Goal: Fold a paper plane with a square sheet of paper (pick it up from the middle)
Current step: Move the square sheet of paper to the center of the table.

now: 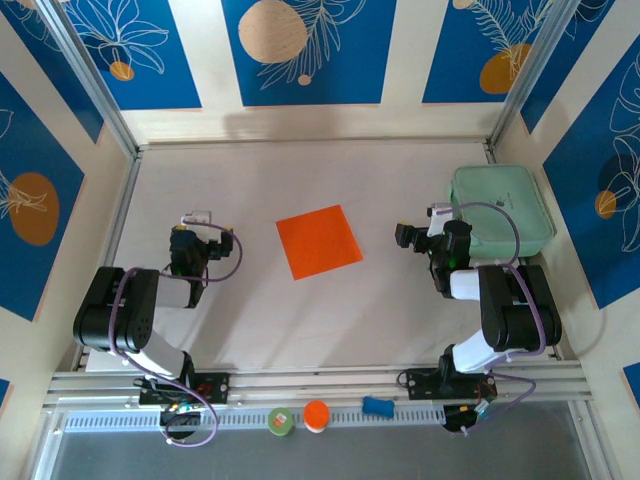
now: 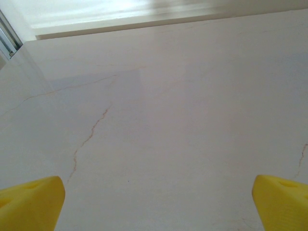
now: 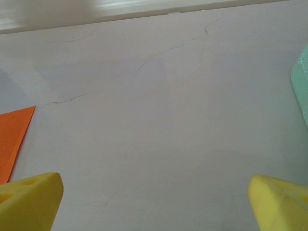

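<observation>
The square sheet of paper [image 1: 319, 242] is bright orange and lies flat and unfolded in the middle of the table, slightly rotated. One corner of it [image 3: 13, 139] shows at the left edge of the right wrist view. There is no paper plane. My left gripper [image 1: 198, 224] rests left of the sheet, well apart from it, and its yellow fingers [image 2: 33, 202] stand wide apart over bare table, so the left gripper [image 2: 156, 204] is open. My right gripper [image 1: 425, 228] sits right of the sheet and is open [image 3: 155, 202] too, with nothing between its fingers [image 3: 31, 199].
A mint-green case [image 1: 502, 208] lies at the right, just behind the right arm, and its edge [image 3: 301, 86] shows in the right wrist view. On the front rail sit a green roll [image 1: 280, 421], a small orange disc [image 1: 316, 415] and a blue piece [image 1: 377, 406]. Walls enclose three sides.
</observation>
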Controlling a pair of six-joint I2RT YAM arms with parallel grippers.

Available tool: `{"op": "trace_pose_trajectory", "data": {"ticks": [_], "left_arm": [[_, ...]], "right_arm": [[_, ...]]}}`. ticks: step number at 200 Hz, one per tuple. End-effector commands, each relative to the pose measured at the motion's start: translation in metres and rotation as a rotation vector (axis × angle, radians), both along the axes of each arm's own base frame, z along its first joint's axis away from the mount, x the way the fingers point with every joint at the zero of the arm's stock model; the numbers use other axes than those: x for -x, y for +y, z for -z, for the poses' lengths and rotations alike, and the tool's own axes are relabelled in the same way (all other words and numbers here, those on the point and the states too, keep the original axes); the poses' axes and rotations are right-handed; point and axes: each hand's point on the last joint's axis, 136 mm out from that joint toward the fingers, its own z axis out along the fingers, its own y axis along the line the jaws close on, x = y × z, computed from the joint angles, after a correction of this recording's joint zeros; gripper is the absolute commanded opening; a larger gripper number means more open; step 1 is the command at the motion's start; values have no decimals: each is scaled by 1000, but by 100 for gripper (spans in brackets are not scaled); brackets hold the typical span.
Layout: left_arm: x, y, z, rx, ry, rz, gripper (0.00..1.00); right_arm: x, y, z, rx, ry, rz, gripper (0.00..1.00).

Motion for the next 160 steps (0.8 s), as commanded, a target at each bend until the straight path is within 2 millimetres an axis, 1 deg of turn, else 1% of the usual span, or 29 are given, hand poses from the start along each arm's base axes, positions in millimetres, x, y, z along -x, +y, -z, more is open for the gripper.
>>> {"op": "trace_pose_trajectory", "data": {"ticks": [1,15,30,58,73,90,101,112,119,124,136,143,148,157,160], "left_arm": [[-2,-3,-4,-2,-20,16,99],[-2,-1,-5,-3,-24,11,99],[1,4,-9,1,-45,-22,99],[10,19,-30,-1,-75,-115,100],[13,23,-43,-4,-74,-133,99],[16,27,-60,27,-62,-170,99],[18,27,-74,72,-65,-185,100],[21,25,-89,142,-61,-198,99],[24,26,-94,200,-35,-224,99],[26,26,-98,237,-14,-238,100],[29,21,-109,301,29,-237,99],[31,16,-111,332,65,-224,100],[31,11,-113,352,81,-210,99],[32,4,-116,398,94,-182,99],[33,2,-116,415,96,-178,100]], "right_arm": [[-5,1,-8,9,-28,-16,99],[-5,2,-9,9,-32,-18,99],[-5,4,-17,26,-33,-17,99],[-4,22,-52,94,-14,-61,99],[-3,32,-73,54,-4,-63,99],[-1,45,-92,11,39,-56,99],[2,56,-103,-11,76,-59,99],[5,67,-110,-40,134,-56,99],[9,77,-111,-58,180,-75,99],[11,84,-116,-70,203,-86,99],[17,99,-116,-116,291,-111,99],[22,109,-117,-157,335,-149,99],[26,122,-116,-196,381,-202,99],[31,135,-115,-238,428,-251,99],[34,143,-112,-251,450,-274,99]]}}
